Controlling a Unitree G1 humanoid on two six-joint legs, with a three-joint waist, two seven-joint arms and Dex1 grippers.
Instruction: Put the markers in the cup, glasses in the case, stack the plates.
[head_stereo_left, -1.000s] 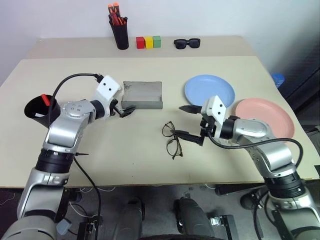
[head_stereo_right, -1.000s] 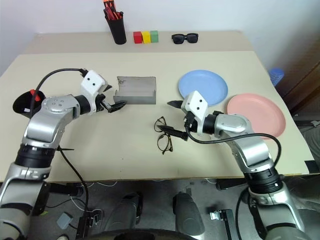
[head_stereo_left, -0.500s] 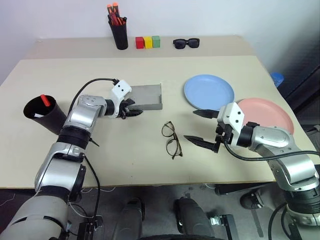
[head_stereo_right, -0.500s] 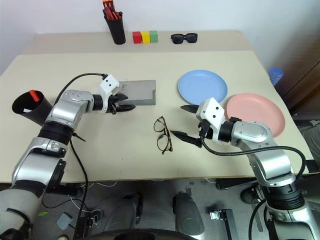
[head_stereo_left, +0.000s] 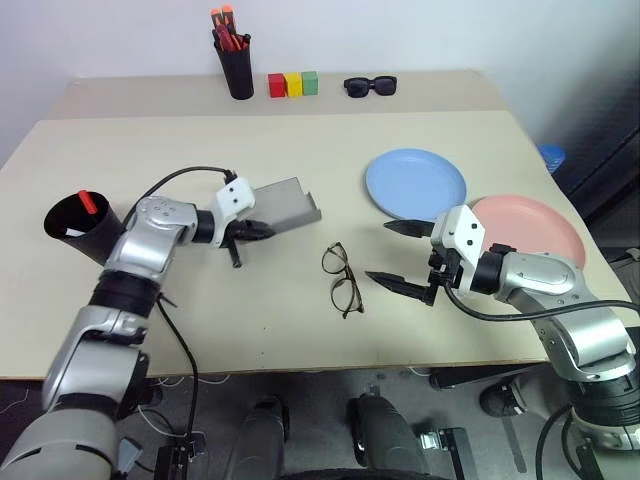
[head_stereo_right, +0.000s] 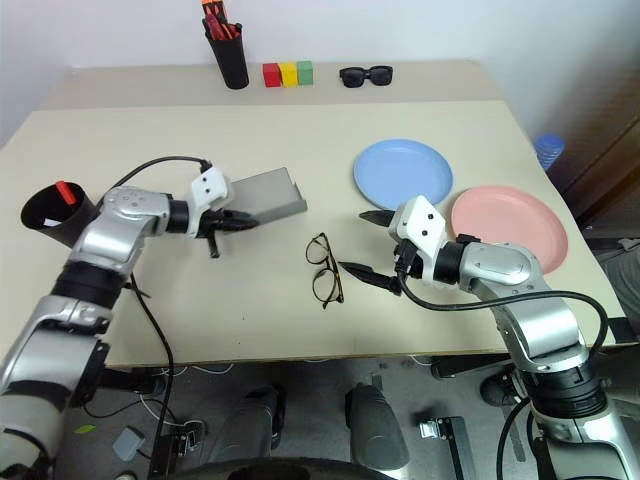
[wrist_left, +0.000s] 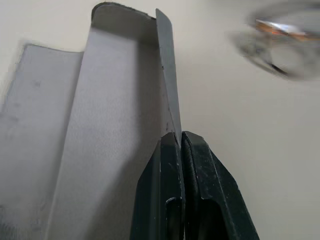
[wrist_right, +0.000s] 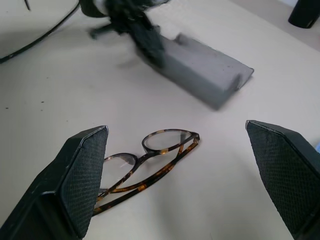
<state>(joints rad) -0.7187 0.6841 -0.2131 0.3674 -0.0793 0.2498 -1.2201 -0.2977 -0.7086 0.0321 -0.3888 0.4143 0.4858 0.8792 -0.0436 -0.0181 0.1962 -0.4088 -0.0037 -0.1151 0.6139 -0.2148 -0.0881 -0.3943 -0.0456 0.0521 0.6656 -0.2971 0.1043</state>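
Observation:
My left gripper (head_stereo_left: 255, 230) is shut on the thin upright wall of the grey case (head_stereo_left: 285, 203), which lies open and askew on the table. In the left wrist view its fingers (wrist_left: 170, 165) pinch that wall. The tortoiseshell glasses (head_stereo_left: 342, 278) lie folded on the table between the two arms. Just to their right, my right gripper (head_stereo_left: 380, 250) stands wide open and holds nothing. The black cup (head_stereo_left: 75, 225) at the far left holds a marker with a red end (head_stereo_left: 88, 200). The light blue plate (head_stereo_left: 416, 184) and the pink plate (head_stereo_left: 530, 232) lie side by side on the right.
At the back of the table stand a black pen pot with red-orange markers (head_stereo_left: 237, 60), three coloured blocks (head_stereo_left: 293, 83) and black sunglasses (head_stereo_left: 370, 86). The table's near edge (head_stereo_left: 330, 365) runs just below the arms.
The left gripper has closed on the case's wall, and the case has swung askew with it. The right gripper has stayed open beside the glasses.

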